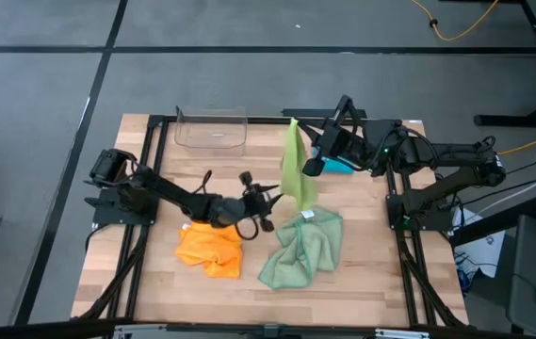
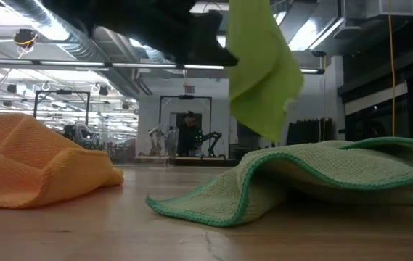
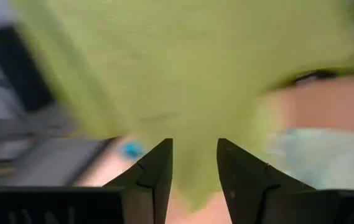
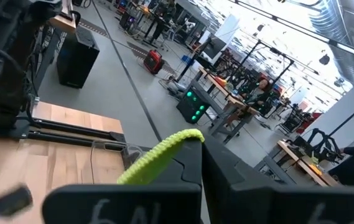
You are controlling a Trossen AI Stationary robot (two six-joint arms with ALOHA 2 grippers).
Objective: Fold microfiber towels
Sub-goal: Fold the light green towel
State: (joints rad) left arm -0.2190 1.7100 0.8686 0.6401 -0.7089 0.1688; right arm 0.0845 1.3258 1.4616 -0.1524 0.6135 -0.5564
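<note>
Above the bench point(image 1: 154, 273), a lime green towel point(image 1: 296, 169) is held up.
Right gripper point(image 1: 311, 168) fingers are clamped on it; left gripper point(image 1: 269, 209) fingers are spread apart.

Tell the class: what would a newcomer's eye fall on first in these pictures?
The lime green towel hanging in the air above mid-table, pinched at its top by the right gripper. The left gripper is open right beside its hanging edge. Below lie the crumpled orange towel and pale sage green towel.
</note>
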